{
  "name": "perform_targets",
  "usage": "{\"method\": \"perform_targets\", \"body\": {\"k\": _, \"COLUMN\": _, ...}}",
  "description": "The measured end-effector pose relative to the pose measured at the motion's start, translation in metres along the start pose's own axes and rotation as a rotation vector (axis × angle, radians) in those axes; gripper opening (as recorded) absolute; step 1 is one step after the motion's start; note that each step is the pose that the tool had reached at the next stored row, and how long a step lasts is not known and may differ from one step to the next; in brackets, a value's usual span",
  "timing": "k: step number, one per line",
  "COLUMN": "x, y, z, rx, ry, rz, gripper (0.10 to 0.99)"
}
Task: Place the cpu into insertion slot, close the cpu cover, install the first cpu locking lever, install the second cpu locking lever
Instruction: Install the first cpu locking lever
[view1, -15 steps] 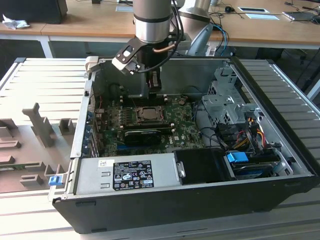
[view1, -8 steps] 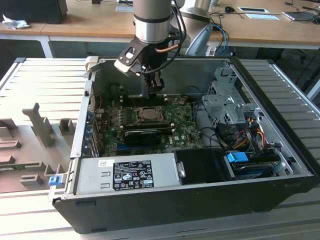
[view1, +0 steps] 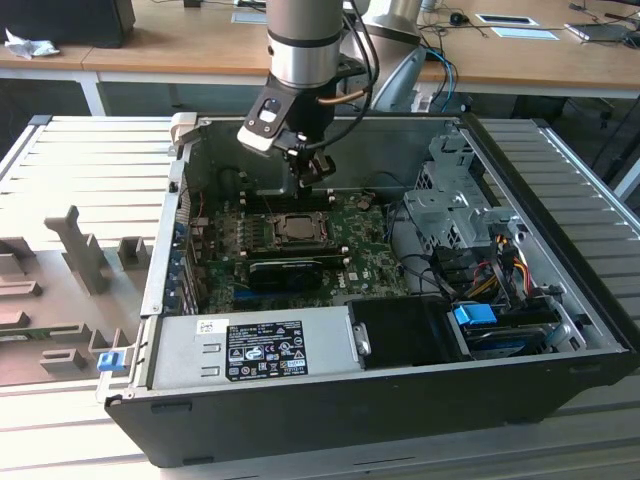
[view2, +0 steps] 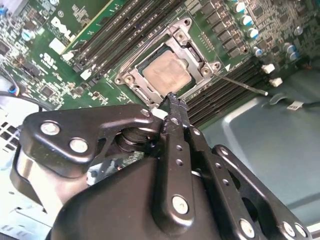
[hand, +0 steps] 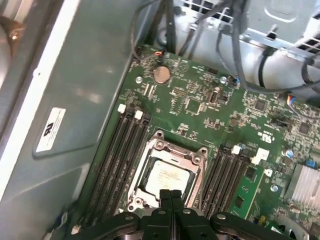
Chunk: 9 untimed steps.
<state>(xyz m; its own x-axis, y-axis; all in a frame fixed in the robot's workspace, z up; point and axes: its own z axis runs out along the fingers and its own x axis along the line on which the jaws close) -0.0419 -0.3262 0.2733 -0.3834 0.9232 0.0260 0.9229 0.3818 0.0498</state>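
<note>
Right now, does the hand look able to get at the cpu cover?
Probably yes. In the first wrist view the hand, its fingers together, hangs close above the cpu cover, which lies flat around the cpu. Nothing stands between them, and the memory slots on either side sit low.

A pale ribbed tabletop (view1: 90, 150) lies in even light. Behind it runs a long wooden desk (view1: 150, 58) carrying cables (view1: 445, 45), papers (view1: 525, 33) and, at the exterior view's left, a black box (view1: 70, 20).
</note>
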Motion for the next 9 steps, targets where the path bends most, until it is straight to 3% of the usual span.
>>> {"method": "perform_targets", "body": {"k": 9, "x": 0.0, "y": 0.0, "z": 0.0002, "rx": 0.005, "ry": 0.0082, "rz": -0.172, "gripper": 0.106}}
